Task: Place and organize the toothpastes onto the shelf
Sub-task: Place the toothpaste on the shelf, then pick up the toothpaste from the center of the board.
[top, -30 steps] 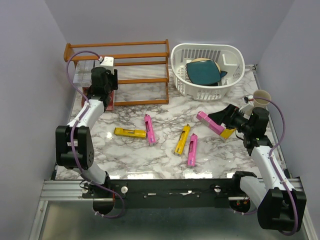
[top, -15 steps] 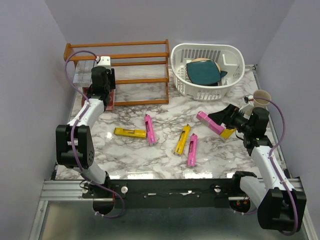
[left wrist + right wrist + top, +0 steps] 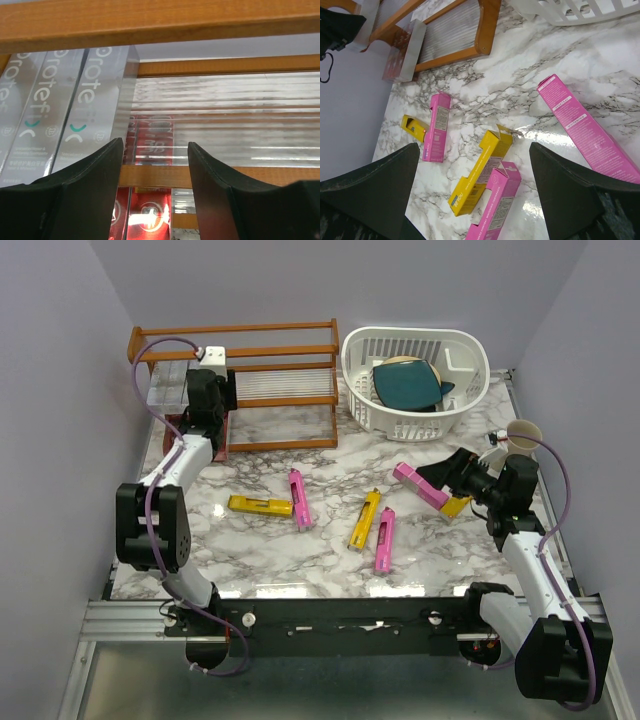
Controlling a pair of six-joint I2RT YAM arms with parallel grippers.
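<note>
The left pincer (image 3: 155, 145) is up against the front of the orange-brown wooden two-tier shelf (image 3: 270, 328), which stands at the far left of the grey-veined white marbled bench (image 3: 300, 565); its 2 black fingers (image 3: 95, 175) stand moderately apart with nothing between them. In the left wrist view 3 silver-grey printed toothpaste cartons (image 3: 95, 100) lie side by side at the left end of the upper tier of clear ribbed slats (image 3: 225, 120); red toothpaste cartons (image 3: 150, 137) show through the slats and below the front rail, on the lower tier. The right pincer (image 3: 474, 150) hangs over the right part of the bench, spread wide and empty; near it lies a long magenta-pink carton (image 3: 585, 132). 4 more cartons lie loose mid-bench, well apart from the shelf: a yellow carton (image 3: 259, 505) just beside a pink carton (image 3: 299, 498), and a second yellow carton (image 3: 364, 519) just beside a second pink carton (image 3: 384, 539). A white plastic slotted basket (image 3: 400, 332) stands right of the shelf.
</note>
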